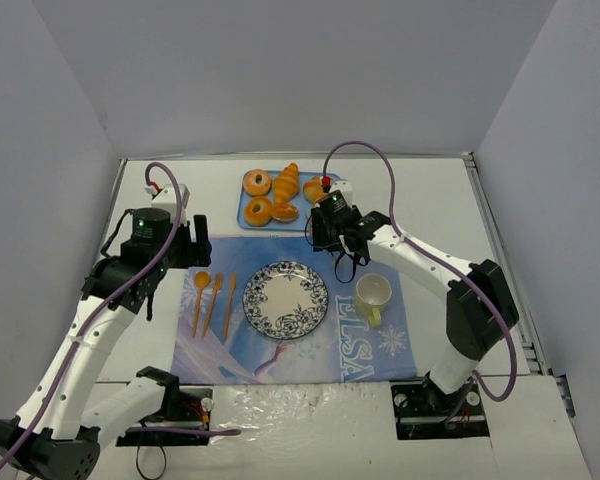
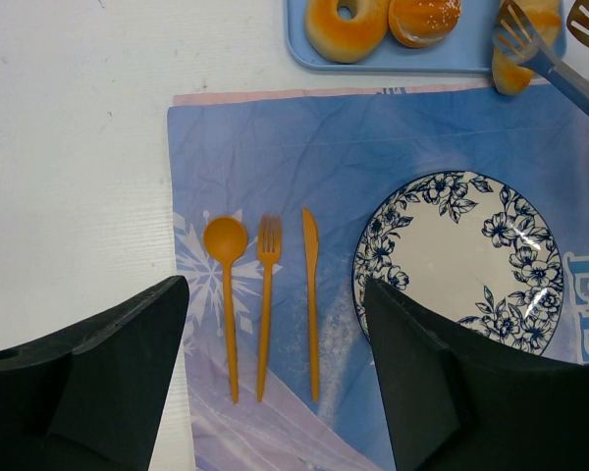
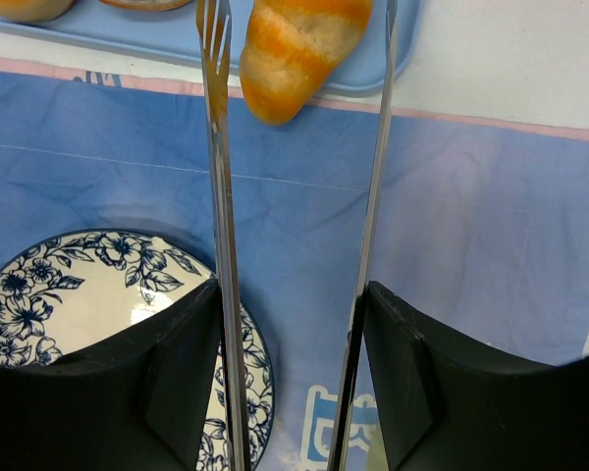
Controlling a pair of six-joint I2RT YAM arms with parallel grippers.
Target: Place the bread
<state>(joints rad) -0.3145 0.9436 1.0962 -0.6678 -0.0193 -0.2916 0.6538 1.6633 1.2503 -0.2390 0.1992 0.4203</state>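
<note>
The bread (image 3: 294,49), a golden-yellow ridged roll, lies at the right end of the blue tray (image 3: 177,39); it also shows in the top view (image 1: 314,190) and the left wrist view (image 2: 515,71). My right gripper (image 3: 293,289) is shut on metal tongs (image 3: 221,196). The tongs are spread, with one tip on each side of the roll's near end and not pressing it. In the top view my right gripper (image 1: 330,232) is just in front of the tray (image 1: 302,224). My left gripper (image 2: 275,285) is open and empty above the orange cutlery (image 2: 267,294).
A blue-flowered plate (image 1: 285,299) sits mid-placemat, also in the left wrist view (image 2: 461,265). A yellow mug (image 1: 373,293) stands to its right. The tray also holds ring doughnuts (image 1: 257,183) and a deeper-orange croissant (image 1: 288,180). Walls enclose the table.
</note>
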